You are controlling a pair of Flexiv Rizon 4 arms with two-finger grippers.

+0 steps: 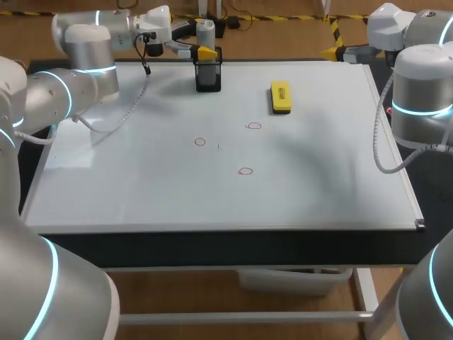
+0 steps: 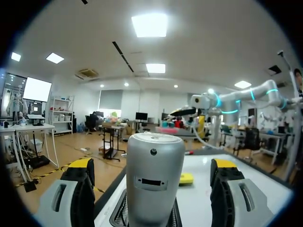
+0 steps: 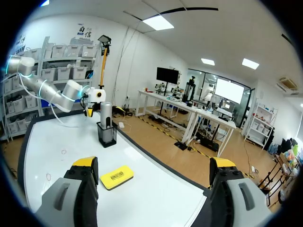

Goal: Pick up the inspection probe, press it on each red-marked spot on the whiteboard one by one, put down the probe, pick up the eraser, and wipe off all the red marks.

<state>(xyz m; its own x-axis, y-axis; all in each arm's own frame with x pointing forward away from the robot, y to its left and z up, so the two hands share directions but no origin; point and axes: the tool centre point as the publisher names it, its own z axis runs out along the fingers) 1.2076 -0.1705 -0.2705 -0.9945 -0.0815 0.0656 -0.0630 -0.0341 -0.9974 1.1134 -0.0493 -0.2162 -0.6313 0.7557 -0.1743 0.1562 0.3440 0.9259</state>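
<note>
Straddling, with the left gripper [image 2: 154, 166], jaws wide and clamping nothing, the inspection probe [image 2: 155, 175] standing upright in the black mesh holder [image 1: 208, 76]. Judging it rigid, smooth, probably slippery (metal-looking shell): advising a grip on the cylinder above the holder. Seeing the right gripper [image 3: 154, 163] open, empty, well apart from the holder.

The left gripper [image 2: 154, 166] stands with its yellow-tipped fingers [image 2: 81, 176] spread wide, one on either side of the inspection probe [image 2: 155, 182], a clear gap between each finger and it. The silver, round-topped probe stands upright in a black mesh holder [image 2: 120, 215] on the whiteboard [image 2: 204, 208]. Beyond the probe, the yellow eraser [image 2: 186, 178] lies flat on the board. Farther off, the right arm [image 2: 246, 97] reaches in above the far side of the table.
</note>
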